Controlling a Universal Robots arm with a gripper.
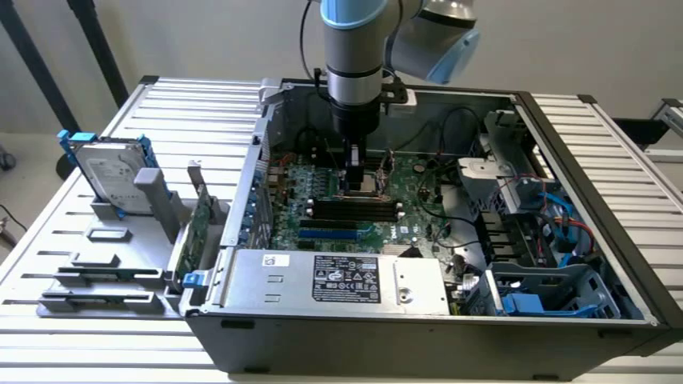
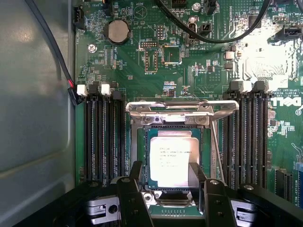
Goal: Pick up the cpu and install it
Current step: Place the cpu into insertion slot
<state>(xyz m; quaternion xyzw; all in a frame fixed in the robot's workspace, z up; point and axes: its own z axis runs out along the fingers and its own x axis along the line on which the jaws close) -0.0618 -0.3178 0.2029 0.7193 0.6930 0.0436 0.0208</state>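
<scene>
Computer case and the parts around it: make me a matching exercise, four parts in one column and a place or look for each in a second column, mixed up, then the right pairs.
Things
1. cpu
2. coin battery
3. hard drive
4. silver box with a black label

Places or looks
A. upright in a grey stand outside the case, at the exterior view's left
B. inside the case, along its near wall
C. at the socket, between two banks of memory slots
D. round and silver, set on the green board

Pairs: 1-C, 2-D, 3-A, 4-B
</scene>
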